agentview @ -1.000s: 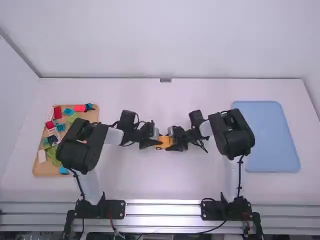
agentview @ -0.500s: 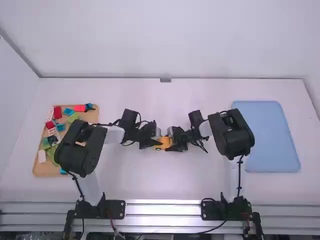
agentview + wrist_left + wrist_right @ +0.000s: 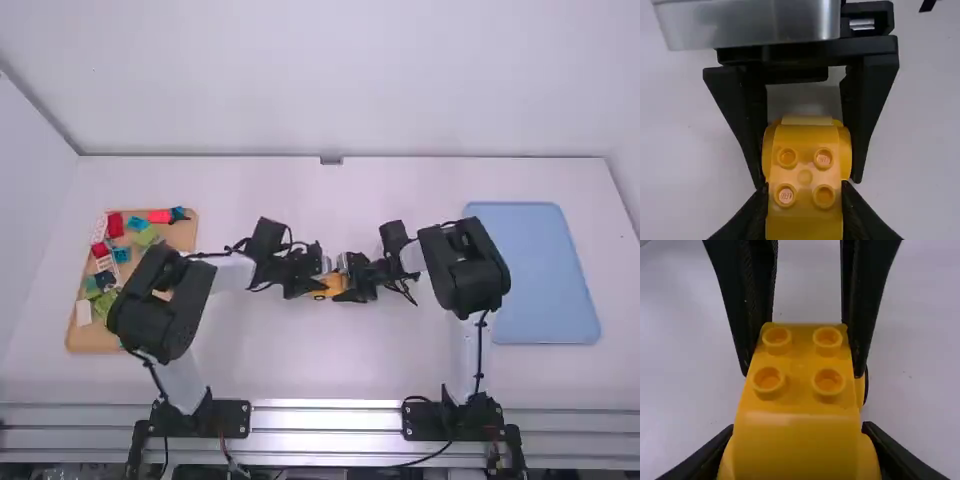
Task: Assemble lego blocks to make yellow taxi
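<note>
Smooth white table (image 3: 345, 376) beneath glossy, curved, studded yellow block (image 3: 797, 375) gripped by left end effector (image 3: 315, 287) and right end effector (image 3: 345, 288)

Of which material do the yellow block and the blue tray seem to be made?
The yellow block looks like hard, glossy plastic: it has moulded round studs and a bright highlight on its curved part. The blue tray is probably matte plastic, judging by its even colour and rounded corners, though coated metal is possible.

Your left arm (image 3: 184, 378) and right arm (image 3: 465, 352): white links, bulky rounded black joints (image 3: 470, 268), thin black cables (image 3: 480, 345). Your blocky black bases (image 3: 228, 418) sit at seven and five o'clock; your gripper fingers (image 3: 749, 305) are black, tapered.
</note>
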You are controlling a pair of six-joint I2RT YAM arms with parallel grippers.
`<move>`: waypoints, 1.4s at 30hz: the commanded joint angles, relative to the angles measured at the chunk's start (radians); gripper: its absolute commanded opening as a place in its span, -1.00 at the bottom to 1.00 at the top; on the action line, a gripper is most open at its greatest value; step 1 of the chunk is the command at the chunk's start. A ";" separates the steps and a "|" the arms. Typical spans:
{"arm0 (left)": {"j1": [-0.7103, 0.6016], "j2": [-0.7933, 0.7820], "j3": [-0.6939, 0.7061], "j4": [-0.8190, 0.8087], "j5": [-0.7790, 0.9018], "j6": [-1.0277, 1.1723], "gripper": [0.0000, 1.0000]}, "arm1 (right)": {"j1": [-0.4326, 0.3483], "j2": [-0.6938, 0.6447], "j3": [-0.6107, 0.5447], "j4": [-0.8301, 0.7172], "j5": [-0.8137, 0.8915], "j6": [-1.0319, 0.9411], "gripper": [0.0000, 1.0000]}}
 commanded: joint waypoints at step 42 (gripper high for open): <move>-0.035 -0.058 0.000 -0.109 -0.150 -0.029 -0.26 | 0.011 0.010 0.019 0.014 0.050 0.014 0.26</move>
